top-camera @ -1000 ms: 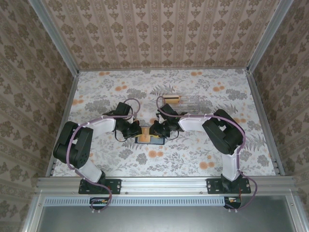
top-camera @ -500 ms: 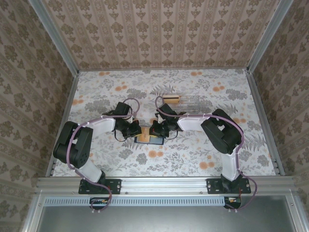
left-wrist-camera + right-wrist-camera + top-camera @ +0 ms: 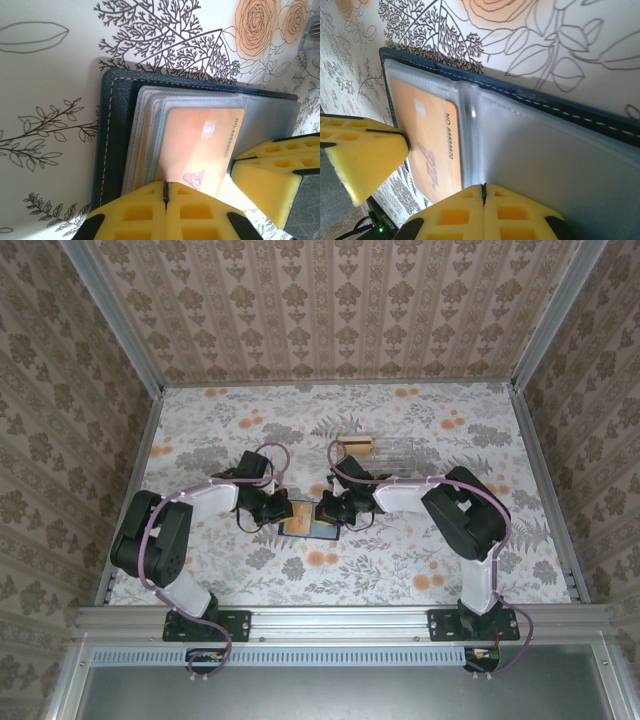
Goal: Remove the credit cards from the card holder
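The card holder [image 3: 318, 531] lies open and flat on the floral table [image 3: 450, 420], near the middle and between the two grippers. Left wrist view: navy cover [image 3: 112, 140] with pale stitching underneath, a fan of clear sleeves [image 3: 145, 130] on top. An orange card [image 3: 200, 145] sits in the uppermost sleeve, printed number along one long edge.

The left gripper [image 3: 165, 186] is at the card's near edge. Its yellow pads are pressed together, no gap at the seam. Whether they nip the card or the sleeve edge cannot be told. The right gripper's fingers [image 3: 270, 172] come in from the right, tips touching the empty clear sleeve beside the card's.

Right wrist view: the right gripper [image 3: 482, 190] has its pads together too, set against the edge of a broad clear sleeve [image 3: 535, 150] beside the orange card [image 3: 422, 145]. Any grip on the plastic cannot be made out. The left gripper's fingers [image 3: 367, 155] press on the card's far side. The navy cover [image 3: 580, 117] runs along the outer edge.

From above, the left gripper [image 3: 283, 512] and right gripper [image 3: 322, 510] face each other over the holder, close together.

A clear plastic box [image 3: 395, 448] stands farther back on the table, well apart from the holder. A tan-orange item [image 3: 355, 446] is at its left end, too small to identify.
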Motion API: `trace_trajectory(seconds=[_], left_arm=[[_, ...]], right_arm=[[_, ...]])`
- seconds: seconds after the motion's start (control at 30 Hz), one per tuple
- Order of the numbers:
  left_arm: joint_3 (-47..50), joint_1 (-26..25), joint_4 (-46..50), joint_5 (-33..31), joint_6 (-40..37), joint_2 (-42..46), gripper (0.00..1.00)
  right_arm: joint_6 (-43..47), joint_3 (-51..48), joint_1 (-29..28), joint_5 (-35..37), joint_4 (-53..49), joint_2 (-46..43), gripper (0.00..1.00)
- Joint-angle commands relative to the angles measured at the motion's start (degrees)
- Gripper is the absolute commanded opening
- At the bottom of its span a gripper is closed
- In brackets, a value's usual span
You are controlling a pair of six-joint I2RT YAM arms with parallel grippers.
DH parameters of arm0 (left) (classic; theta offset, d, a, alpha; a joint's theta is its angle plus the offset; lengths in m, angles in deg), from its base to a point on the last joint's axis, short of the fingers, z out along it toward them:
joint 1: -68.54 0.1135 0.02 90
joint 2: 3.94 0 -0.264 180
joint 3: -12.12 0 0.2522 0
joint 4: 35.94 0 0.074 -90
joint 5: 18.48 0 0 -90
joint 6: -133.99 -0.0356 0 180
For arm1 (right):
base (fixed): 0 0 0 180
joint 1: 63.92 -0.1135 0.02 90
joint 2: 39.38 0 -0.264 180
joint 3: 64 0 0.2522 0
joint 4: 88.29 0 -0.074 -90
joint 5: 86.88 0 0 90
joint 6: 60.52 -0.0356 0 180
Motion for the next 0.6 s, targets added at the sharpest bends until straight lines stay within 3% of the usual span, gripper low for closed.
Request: trace_trajectory(seconds=[0.0, 0.1, 0.37, 0.57], left_arm=[[0.4, 0.9, 4.6, -3.5, -1.7, -1.8, 0.00], [0.2, 0.8, 4.4, -2.3, -1.7, -1.3, 0.00], [-2.2, 0.9, 5.5, -0.6, -0.9, 4.6, 0.11], [-1.5, 1.2, 6.1, -0.8, -0.7, 6.8, 0.18]], right_arm=[[0.4, -1.5, 0.7, 0.8, -1.8, -1.8, 0.00], [0.7, -1.1, 0.6, 0.0, -1.5, -1.9, 0.00], [2.4, 2.6, -0.7, 0.5, -3.9, -2.3, 0.02], [2.7, 4.3, -2.1, 1.1, -4.7, -1.8, 0.09]])
